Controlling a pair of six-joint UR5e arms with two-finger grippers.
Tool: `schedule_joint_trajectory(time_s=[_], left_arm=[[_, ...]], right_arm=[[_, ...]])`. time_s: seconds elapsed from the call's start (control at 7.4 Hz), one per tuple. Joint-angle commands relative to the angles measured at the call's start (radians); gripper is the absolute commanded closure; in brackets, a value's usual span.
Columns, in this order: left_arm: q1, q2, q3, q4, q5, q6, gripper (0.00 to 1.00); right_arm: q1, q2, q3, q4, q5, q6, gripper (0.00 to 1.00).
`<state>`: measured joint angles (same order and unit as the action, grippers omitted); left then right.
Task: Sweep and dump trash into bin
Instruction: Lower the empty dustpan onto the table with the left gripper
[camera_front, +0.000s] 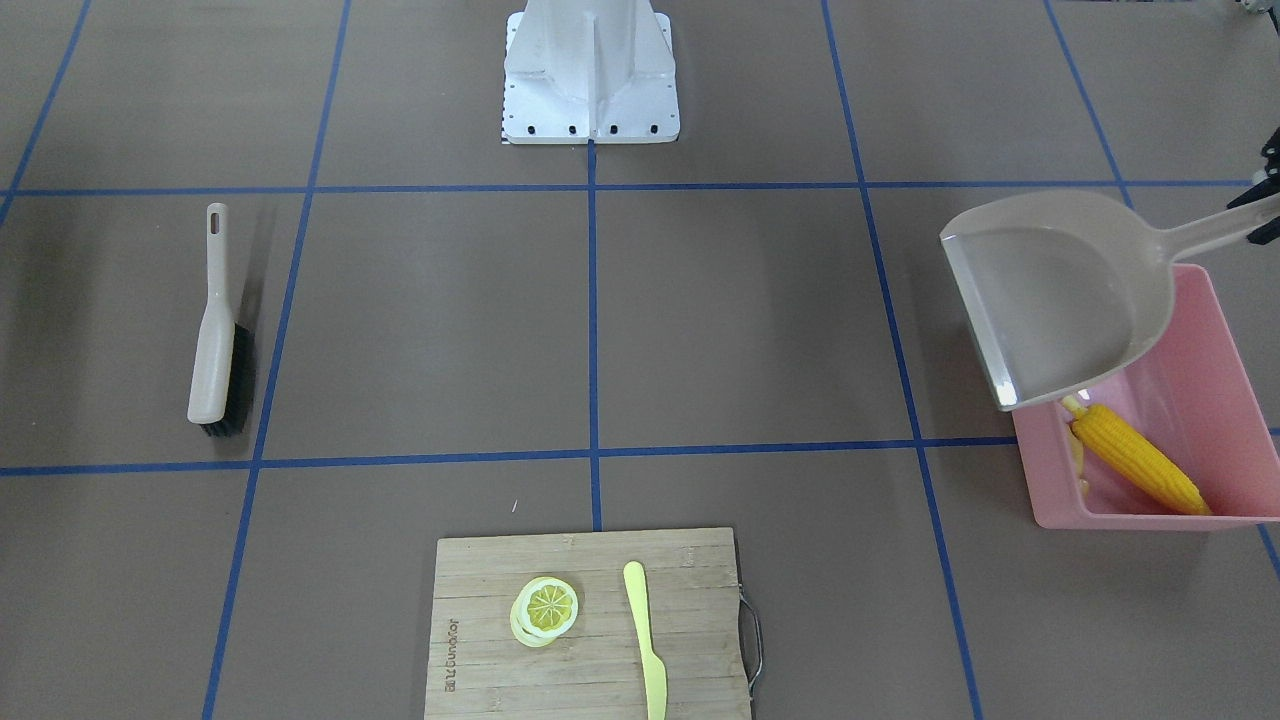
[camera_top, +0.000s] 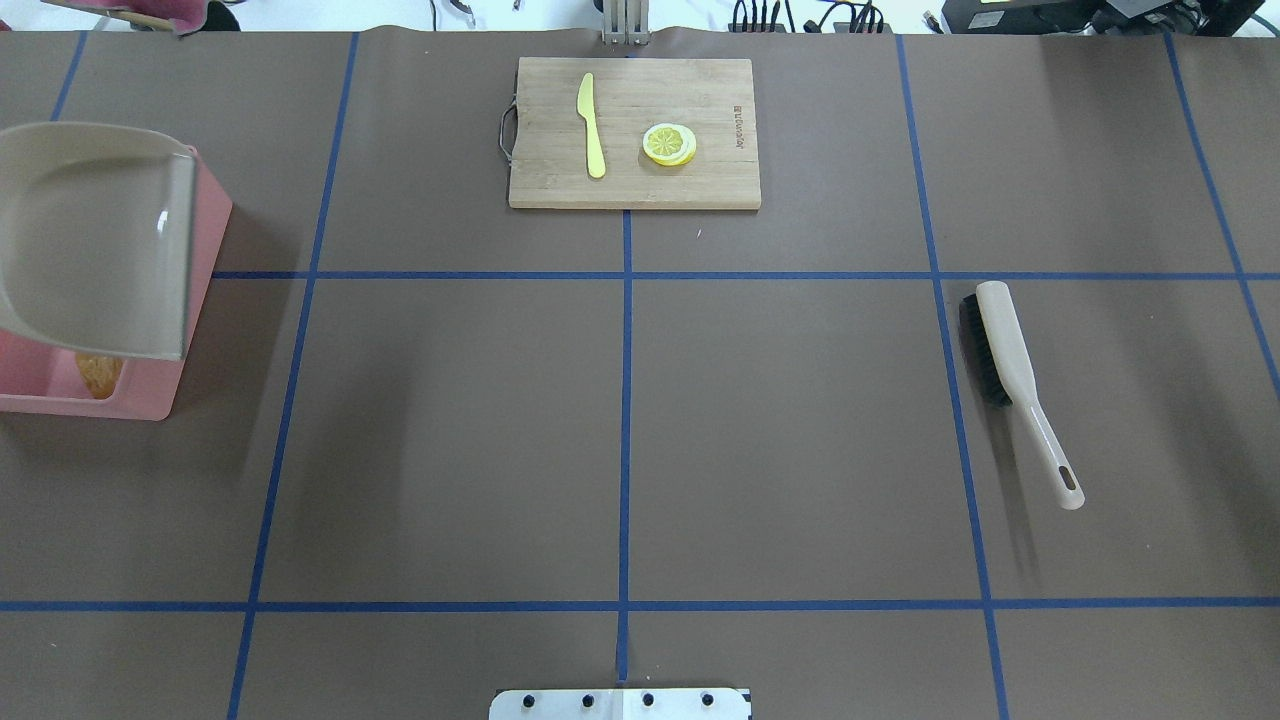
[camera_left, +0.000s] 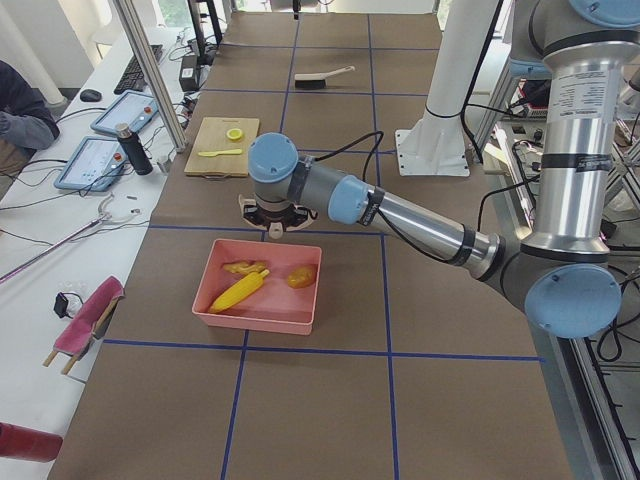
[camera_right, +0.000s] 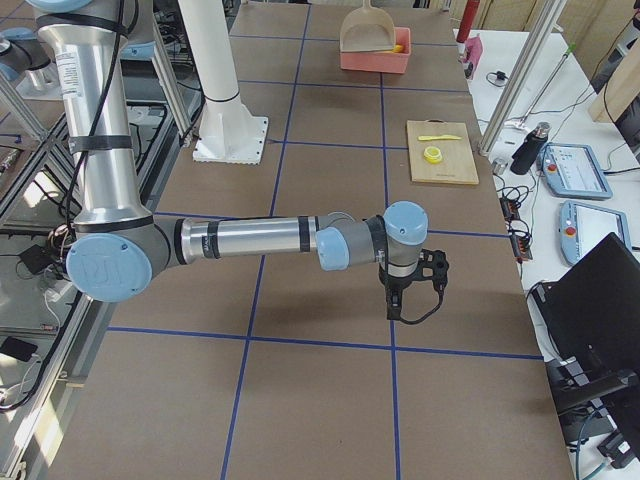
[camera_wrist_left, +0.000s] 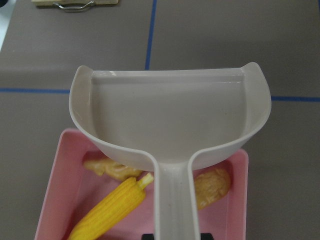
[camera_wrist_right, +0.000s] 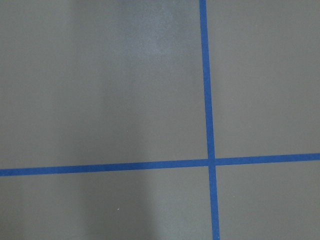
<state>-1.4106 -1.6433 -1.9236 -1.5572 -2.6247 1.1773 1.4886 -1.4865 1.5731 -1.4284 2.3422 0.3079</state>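
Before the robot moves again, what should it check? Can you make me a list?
1. Corn cob, potato chunk and ginger root all inside the pink bin: ok.
2. Dustpan empty: ok.
3. Left gripper gripping the dustpan handle, pan above the bin: ok.
4. Brush lying flat, far from the bin: ok.
5. Right gripper open or shut: cannot tell.

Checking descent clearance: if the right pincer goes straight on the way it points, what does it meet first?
The right pincer points down at bare table beside a blue tape crossing. Its wrist view shows nothing else in line; its height is unclear.
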Motion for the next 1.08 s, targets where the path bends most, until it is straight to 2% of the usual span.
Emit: schedule_joint_trajectory(time_s=[0.0, 0.14, 0.41, 0.68, 0.95], left_arm=[[0.174, -0.123, 0.069, 0.0, 0.008, -0.069, 1.0], [0.237, -0.168, 0.107, -0.001, 0.026, -0.094, 1.0], [0.346, -0.226, 0.179, -0.013, 0.025, -0.143, 1.0], [0.425, -0.236, 0.199, -0.23, 0.063, -0.378, 1.0], [0.495, -0.234, 0.202, -0.435, 0.171, -0.533, 1.0]], right_arm=[[0.068, -0.066, 0.045, -0.001, 0.023, 0.002, 0.0], [0.112, -0.077, 0.053, -0.003, 0.025, -0.01, 0.0], [0.116, -0.095, 0.056, -0.004, 0.019, -0.052, 0.0], [0.114, -0.113, 0.061, -0.001, 0.017, -0.05, 0.0], [0.114, -0.139, 0.061, 0.002, 0.019, -0.05, 0.0]])
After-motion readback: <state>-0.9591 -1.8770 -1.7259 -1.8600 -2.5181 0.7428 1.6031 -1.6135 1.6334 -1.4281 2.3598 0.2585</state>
